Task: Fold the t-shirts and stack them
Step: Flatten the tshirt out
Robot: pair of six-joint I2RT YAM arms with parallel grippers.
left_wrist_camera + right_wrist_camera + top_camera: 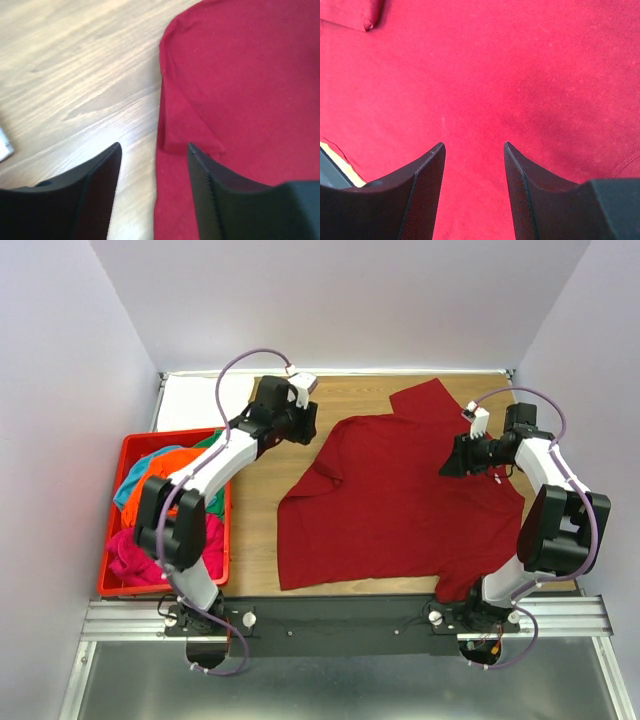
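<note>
Across the wooden table (258, 508) lies 1 dark red t-shirt (400, 502).

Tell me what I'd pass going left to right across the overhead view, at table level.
red bin → left gripper → dark red t-shirt. The right gripper hangs over the shirt, so it has no clear place in the order.

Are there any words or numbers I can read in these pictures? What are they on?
None: no word, number or sign can be read in any view.
Dark red cotton t-shirt: plain, with no print showing, just a small white label near the collar.
Red plastic bin: no writing visible.
</note>
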